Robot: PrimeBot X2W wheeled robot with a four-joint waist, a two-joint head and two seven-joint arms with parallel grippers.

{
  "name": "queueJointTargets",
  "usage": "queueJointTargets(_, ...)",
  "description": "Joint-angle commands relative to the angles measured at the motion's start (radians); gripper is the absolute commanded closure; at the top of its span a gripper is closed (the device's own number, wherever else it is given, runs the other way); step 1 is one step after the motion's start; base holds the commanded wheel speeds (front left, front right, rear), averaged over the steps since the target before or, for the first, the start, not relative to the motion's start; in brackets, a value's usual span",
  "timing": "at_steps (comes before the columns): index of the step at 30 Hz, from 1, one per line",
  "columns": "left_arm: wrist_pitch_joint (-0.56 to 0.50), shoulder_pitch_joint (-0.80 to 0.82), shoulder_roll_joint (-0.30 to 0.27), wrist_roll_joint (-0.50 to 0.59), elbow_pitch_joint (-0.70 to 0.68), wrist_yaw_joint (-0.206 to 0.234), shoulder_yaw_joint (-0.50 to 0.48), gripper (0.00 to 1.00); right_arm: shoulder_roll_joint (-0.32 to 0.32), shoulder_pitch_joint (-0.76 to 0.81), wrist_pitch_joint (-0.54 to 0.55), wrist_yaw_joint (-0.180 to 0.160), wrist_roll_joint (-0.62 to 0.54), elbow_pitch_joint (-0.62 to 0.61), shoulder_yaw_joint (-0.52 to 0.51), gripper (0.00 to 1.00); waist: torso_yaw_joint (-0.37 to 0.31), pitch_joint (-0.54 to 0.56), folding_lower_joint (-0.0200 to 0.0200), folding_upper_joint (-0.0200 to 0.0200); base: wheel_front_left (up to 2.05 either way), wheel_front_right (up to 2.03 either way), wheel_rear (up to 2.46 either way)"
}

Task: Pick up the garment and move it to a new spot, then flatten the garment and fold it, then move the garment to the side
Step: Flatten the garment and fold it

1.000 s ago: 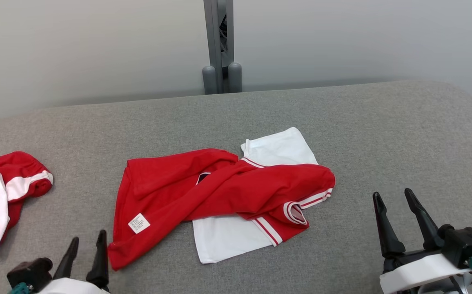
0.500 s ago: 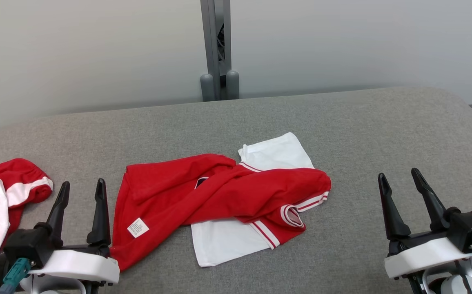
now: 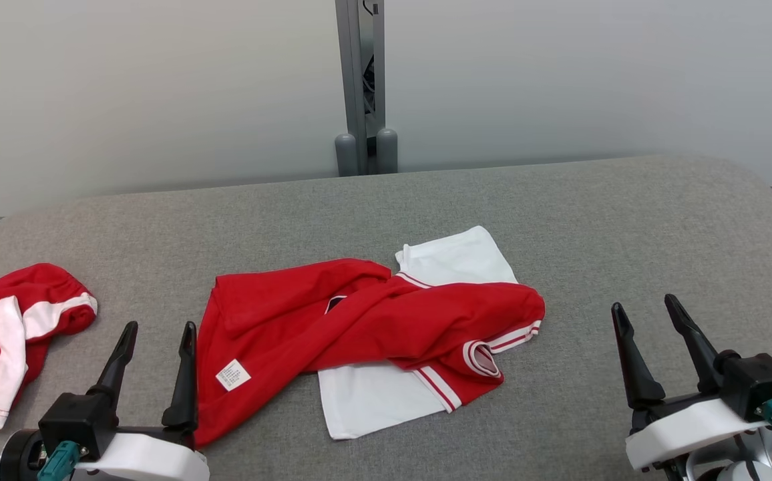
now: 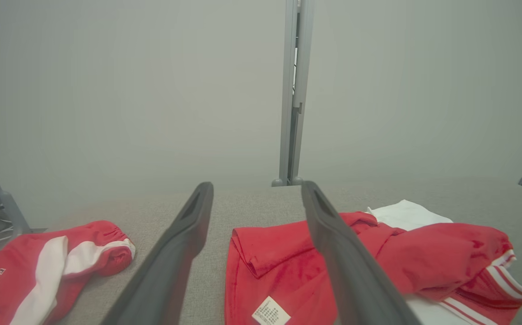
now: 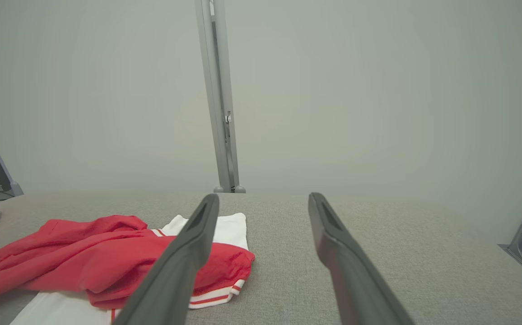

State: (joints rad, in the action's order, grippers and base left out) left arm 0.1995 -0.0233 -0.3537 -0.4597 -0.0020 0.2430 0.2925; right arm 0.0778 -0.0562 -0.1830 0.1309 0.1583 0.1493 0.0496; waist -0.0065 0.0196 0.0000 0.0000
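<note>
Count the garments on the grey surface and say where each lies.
2. A crumpled red-and-white shirt lies at the centre; a red garment with white stripes lies at the left edge. Others may hide beneath.

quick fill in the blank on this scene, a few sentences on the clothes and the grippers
1. The small white label sits on the ____ part of the crumpled red and white garment.
2. The left gripper and the right gripper both have their jaws ____.
3. The second red garment lies on the robot's ____ side of the crumpled one.
4. Both garments rest on a ____ fabric-covered table.

Missing words: red; open; left; grey
</note>
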Motion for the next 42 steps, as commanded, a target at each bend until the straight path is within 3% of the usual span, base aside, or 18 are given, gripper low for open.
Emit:
queueJointTargets(1,0.002,-0.006,-0.003,-0.002,0.002,-0.003,-0.001,0.0,0.007,0.001,0.006,0.0,-0.001,0.007,0.004,0.0,0.0,0.001,0.0,0.0,0.0,0.0,0.0)
queueJointTargets(16,-0.026,0.013,-0.001,-0.01,-0.012,0.011,0.012,0.0,0.019,-0.022,0.0,0.0,0.023,0.025,-0.012,0.0,0.013,-0.004,0.0,0.0,0.0,0.0,0.0)
queueJointTargets(26,-0.04,0.079,0.011,0.017,-0.07,0.006,0.05,0.0,0.111,-0.238,0.016,0.0,0.084,0.212,-0.056,0.0,0.081,-0.105,0.0,0.0,0.0,0.0,0.0)
queueJointTargets(33,-0.03,0.157,0.037,0.029,-0.069,-0.017,0.082,0.0,0.177,-0.436,0.049,0.0,0.119,0.377,0.029,0.0,0.138,-0.21,0.0,0.0,0.0,0.0,0.0)
queueJointTargets(42,0.009,0.297,0.087,0.03,0.005,-0.074,0.115,0.0,0.253,-0.666,0.108,0.0,0.176,0.594,0.276,0.0,0.221,-0.347,0.0,0.0,0.0,0.0,0.0)
